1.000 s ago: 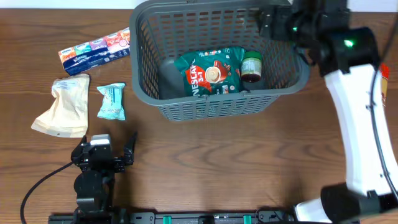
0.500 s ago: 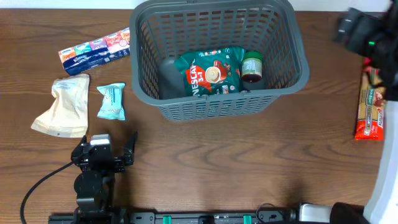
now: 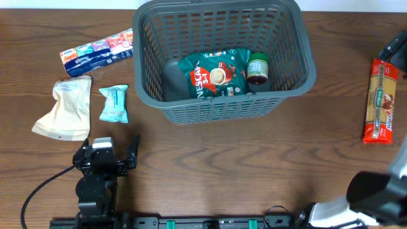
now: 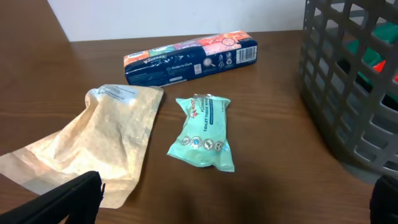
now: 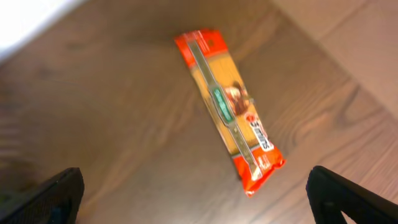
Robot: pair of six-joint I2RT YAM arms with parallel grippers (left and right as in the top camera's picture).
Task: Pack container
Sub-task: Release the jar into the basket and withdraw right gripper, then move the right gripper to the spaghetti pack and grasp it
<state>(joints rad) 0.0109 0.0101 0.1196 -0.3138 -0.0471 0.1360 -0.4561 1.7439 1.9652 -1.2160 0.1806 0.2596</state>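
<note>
The container point(image 3: 222, 109) is a dark grey lattice basket at the back centre; its wall shows at the right of the left wrist view point(image 4: 348, 93). Inside lie a green coffee packet point(image 3: 215, 73) and a small green-lidded jar point(image 3: 257, 68). My left gripper point(image 3: 108, 151) rests open near the front left, empty, pointing at a teal packet point(image 4: 204, 130). In its own wrist view my right gripper point(image 5: 202, 196) hangs open and empty above the table, with an orange pasta packet point(image 5: 229, 118) below it. Overhead, only dark and white parts of the right arm point(image 3: 394, 49) show at the right edge.
Left of the basket lie a beige pouch point(image 3: 65, 108), the teal packet point(image 3: 114, 103) and a long colourful tissue pack point(image 3: 96, 52). The pasta packet point(image 3: 379, 100) lies lengthwise near the right table edge. Bare wood runs in front of the basket.
My right arm has swung from over the basket's back right corner out to the table's right edge, uncovering the pasta packet. The left arm has stayed still.
</note>
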